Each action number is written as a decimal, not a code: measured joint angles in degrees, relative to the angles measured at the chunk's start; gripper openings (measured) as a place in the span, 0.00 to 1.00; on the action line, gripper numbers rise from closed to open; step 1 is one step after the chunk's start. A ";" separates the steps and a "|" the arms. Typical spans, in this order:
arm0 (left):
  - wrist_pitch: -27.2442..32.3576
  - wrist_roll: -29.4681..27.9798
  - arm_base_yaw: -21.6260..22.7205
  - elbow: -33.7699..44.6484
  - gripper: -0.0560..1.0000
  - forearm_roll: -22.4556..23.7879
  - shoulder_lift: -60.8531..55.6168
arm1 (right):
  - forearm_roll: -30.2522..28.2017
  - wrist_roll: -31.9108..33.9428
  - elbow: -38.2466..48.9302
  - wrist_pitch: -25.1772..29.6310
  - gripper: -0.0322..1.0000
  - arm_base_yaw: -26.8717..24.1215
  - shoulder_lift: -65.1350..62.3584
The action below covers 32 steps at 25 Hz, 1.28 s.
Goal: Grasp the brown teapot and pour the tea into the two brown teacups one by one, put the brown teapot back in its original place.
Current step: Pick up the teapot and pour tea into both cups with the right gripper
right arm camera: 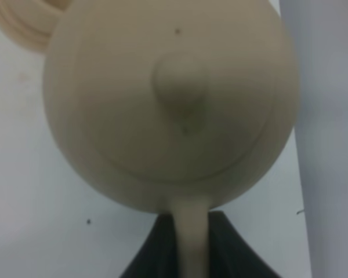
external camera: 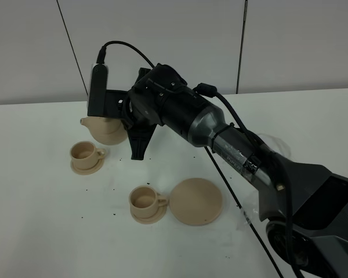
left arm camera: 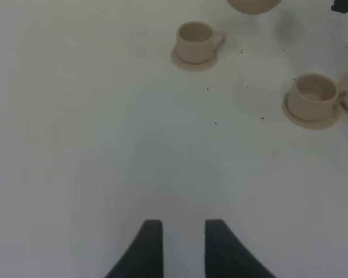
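Brown teapot (external camera: 107, 132) hangs above the white tabletop (external camera: 40, 231), just behind the left teacup (external camera: 87, 154) and well apart from the wide saucer (external camera: 196, 201); grey wall panels (external camera: 162, 35) back the scene. We see the right arm (external camera: 232, 145) stretched leftward across the tabletop, the right gripper (right arm camera: 192, 223) clamped on the teapot's loop handle; the left gripper (left arm camera: 182, 227) hovers over bare tabletop, jaws slightly parted, holding nothing.

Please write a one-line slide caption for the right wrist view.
Right tool shut on the brown teapot by its handle, lid knob facing the camera.
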 joint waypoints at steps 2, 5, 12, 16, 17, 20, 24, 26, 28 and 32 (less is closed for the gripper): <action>0.00 0.00 0.00 0.00 0.29 0.00 0.00 | -1.19 -0.13 0.00 -1.03 0.12 0.42 0.57; 0.00 0.00 0.00 0.00 0.29 0.00 0.00 | -1.77 -0.33 0.00 -1.65 0.12 0.47 1.57; 0.00 0.00 0.00 0.00 0.29 0.04 0.00 | -2.36 -0.83 0.00 -3.33 0.12 0.47 2.21; 0.00 0.00 0.00 0.00 0.29 0.04 0.00 | -2.66 -0.83 0.00 -4.42 0.12 0.47 2.21; 0.00 0.00 0.00 0.00 0.29 0.04 0.00 | -2.80 -0.83 0.00 -4.61 0.12 0.47 2.26; 0.00 0.00 0.00 0.00 0.29 0.04 0.00 | -3.46 -0.83 0.00 -5.28 0.12 0.47 2.33; 0.00 0.00 0.00 0.00 0.29 0.04 0.00 | -4.23 -0.77 0.00 -5.84 0.12 0.47 2.33; 0.00 0.00 0.00 0.00 0.29 0.04 0.00 | -4.28 -0.77 0.00 -6.40 0.12 0.47 2.33; 0.00 0.00 0.00 0.00 0.29 0.04 0.00 | -4.35 -0.77 0.00 -6.82 0.12 0.47 2.38; 0.00 0.00 0.00 0.00 0.29 0.04 0.00 | -4.41 -0.77 0.00 -7.11 0.12 0.47 2.77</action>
